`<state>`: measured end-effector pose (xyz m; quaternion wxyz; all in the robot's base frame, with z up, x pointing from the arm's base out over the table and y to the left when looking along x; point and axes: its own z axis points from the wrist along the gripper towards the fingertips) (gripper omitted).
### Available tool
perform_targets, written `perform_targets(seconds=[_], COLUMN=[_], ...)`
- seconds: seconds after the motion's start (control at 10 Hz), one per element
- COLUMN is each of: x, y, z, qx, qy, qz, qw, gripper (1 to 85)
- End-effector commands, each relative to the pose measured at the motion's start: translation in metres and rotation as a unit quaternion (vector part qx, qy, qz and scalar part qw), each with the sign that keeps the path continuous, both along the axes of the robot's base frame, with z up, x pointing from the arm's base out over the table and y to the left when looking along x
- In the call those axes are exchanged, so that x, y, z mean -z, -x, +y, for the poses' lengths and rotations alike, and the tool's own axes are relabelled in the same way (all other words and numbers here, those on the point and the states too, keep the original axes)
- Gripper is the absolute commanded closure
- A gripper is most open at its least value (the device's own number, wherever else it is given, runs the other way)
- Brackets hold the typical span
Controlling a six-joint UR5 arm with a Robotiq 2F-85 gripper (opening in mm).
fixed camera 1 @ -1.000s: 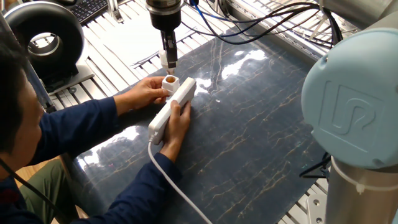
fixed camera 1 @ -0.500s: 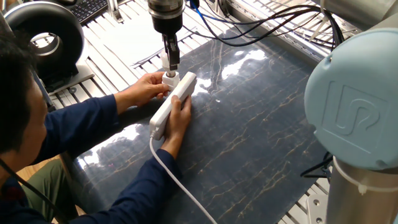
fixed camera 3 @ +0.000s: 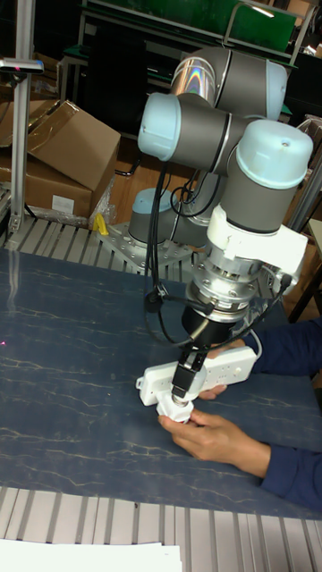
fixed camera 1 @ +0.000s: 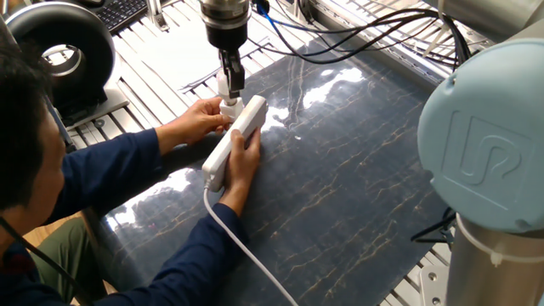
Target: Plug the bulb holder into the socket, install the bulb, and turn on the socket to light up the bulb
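Right now the bulb point(fixed camera 1: 226, 87) is sitting pinched between my fingers point(fixed camera 1: 234, 82), its base going down into the bulb holder point(fixed camera 1: 229, 107), which is already plugged into the end of the socket point(fixed camera 1: 235, 138). In the fixed view only a sliver of white is showing between my gripper point(fixed camera 1: 231, 85) and the holder, so I'm judging the bulb as mostly seated, but I can't tell how far the thread is engaged. In the tall fixed view the holder point(fixed camera 3: 174, 407) is a white lump just under my gripper point(fixed camera 3: 183, 390), w/ the socket point(fixed camera 3: 201, 374) lying across behind it.

So the step in hand is installing the bulb, I reckon: plugging-in looks done, switching on isn't.

A person is steadying things for me. One hand point(fixed camera 1: 201, 120) is cupping the holder from the side; the other hand point(fixed camera 1: 242, 163) is pressing along the socket body. The socket's cable point(fixed camera 1: 234, 246) is trailing off toward the table's near edge. The socket and holder are held up above the dark marbled table mat point(fixed camera 1: 357, 170).

Next move, as I'm judging it: keep the bulb straight over the opening, finish seating it w/o cross-threading, then open up and lift clear w/o dragging the holder out. After that, the socket's switch needs pressing. I can't make out where the switch is in either view, and those hands are sitting v. close to my fingers, so I'm wanting slow, small motions here.
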<state>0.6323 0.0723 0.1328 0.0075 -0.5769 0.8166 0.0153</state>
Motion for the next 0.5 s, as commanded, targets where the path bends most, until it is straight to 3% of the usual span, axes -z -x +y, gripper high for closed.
perform_targets(seconds=[0.0, 0.4], x=[0.0020, 0.0037], y=[0.0128, 0.0173], z=[-0.0001, -0.0070], qx=[-0.048, -0.061], qy=[-0.013, -0.006], qz=[0.020, 0.036], qw=[0.9986, 0.9975], gripper=[84.7, 84.7])
